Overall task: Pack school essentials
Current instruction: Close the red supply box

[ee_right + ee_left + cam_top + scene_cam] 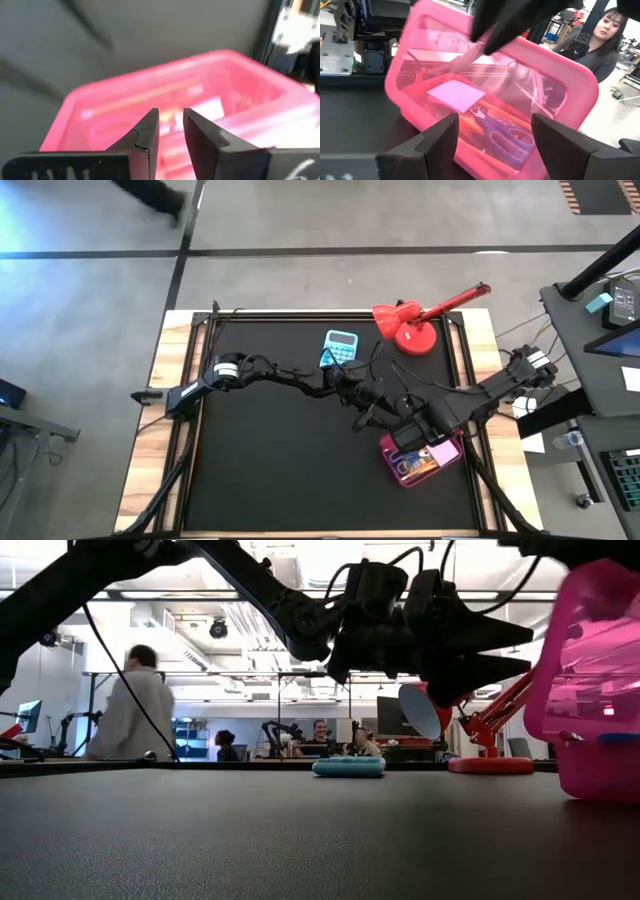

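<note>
Two robot arms are seen meeting over a pink box (420,461) near the right front of a black desk (260,470).

The right tool (171,131) is held just above the open box, its fingers drawn close together with a narrow gap and nothing pinched between them. The left tool (492,145) is held spread wide beside the box, empty, facing its clear pink wall. Inside the box, a white square (456,95) and blue-handled scissors (502,137) are seen lying among other small stationery that cannot be told apart. A light blue calculator (341,346) and a red lamp (415,323) are left at the back of the desk. The packing step is judged nearly finished; the next move probably calls for lifting the right tool clear of the box.
</note>
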You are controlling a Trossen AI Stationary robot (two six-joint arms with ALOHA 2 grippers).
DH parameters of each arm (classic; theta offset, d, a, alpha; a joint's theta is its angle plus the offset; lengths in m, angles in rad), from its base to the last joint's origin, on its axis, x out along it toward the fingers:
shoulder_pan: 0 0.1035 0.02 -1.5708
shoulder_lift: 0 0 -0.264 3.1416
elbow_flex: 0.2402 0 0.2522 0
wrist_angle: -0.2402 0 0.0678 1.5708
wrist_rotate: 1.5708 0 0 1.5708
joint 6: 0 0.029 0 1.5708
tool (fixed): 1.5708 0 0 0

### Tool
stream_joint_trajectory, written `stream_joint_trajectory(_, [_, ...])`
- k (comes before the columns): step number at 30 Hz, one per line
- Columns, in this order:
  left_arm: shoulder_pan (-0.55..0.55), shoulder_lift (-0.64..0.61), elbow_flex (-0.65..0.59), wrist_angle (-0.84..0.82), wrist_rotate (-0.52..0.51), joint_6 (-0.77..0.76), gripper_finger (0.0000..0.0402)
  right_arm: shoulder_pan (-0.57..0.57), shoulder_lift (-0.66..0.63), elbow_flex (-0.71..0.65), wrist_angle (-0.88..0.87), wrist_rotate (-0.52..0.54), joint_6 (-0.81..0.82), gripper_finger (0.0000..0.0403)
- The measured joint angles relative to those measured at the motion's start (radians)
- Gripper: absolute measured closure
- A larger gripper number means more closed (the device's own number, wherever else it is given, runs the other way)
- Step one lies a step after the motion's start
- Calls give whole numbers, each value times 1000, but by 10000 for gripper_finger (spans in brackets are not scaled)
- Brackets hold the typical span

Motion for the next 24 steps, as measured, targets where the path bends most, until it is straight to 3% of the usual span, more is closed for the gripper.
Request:
stream_joint_trajectory(7, [11, 0, -1, -3, 0, 0, 167, 66, 0, 5, 80, -174, 64, 330])
stream_joint_trajectory(17, [23, 0, -4, -3, 10, -40, 167, 128, 0, -46, 127, -235, 161, 334])
stream_joint_trajectory(24, [28, -6, -5, -21, 106, -82, 167, 129, 1, -153, 197, -254, 180, 335])
